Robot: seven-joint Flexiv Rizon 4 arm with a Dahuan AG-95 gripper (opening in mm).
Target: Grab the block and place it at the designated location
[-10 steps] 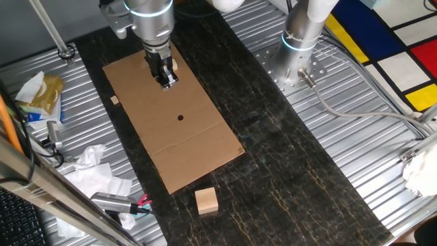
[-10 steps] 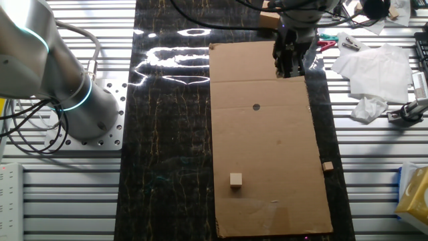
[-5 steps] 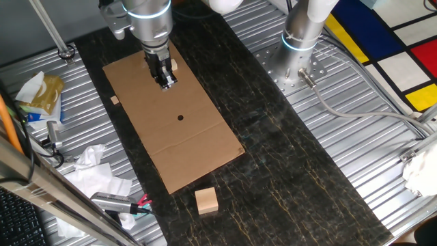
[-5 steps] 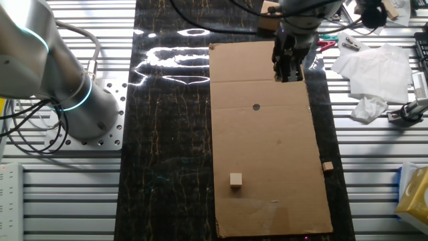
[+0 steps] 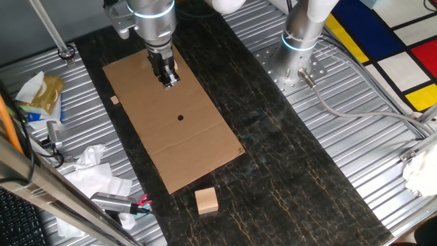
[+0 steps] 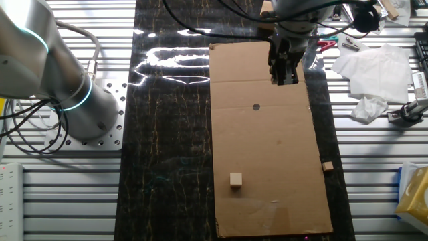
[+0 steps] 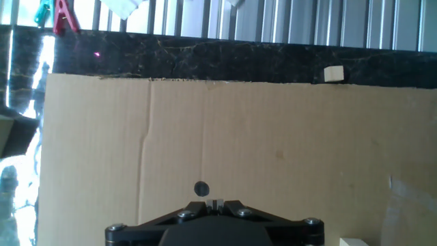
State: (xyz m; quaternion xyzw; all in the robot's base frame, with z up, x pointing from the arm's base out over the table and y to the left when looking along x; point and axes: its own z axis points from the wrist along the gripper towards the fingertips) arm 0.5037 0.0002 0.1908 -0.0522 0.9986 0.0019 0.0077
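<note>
The tiny beige cube (image 6: 235, 179) lies on the brown cardboard sheet (image 6: 274, 147), toward its end away from the fold. Only its top edge shows at the bottom right of the hand view (image 7: 355, 241). In one fixed view the arm partly hides it. The black dot (image 5: 180, 117) (image 6: 256, 106) (image 7: 201, 188) sits near the middle of the sheet (image 5: 153, 130). My gripper (image 5: 168, 80) (image 6: 284, 75) hangs well above the sheet, shut and empty. Its fingertips (image 7: 217, 203) appear just below the dot in the hand view.
A larger tan block (image 5: 206, 201) lies on the dark mat beyond the sheet's folded end. Another small cube lies beside the sheet's long edge. Crumpled tissues (image 5: 92, 171), tools and red clips clutter one side. A second arm's base (image 5: 298, 41) stands on the other.
The gripper has shifted a little over the sheet and now partly covers the cube in one fixed view. Both cubes and the block have not moved.
</note>
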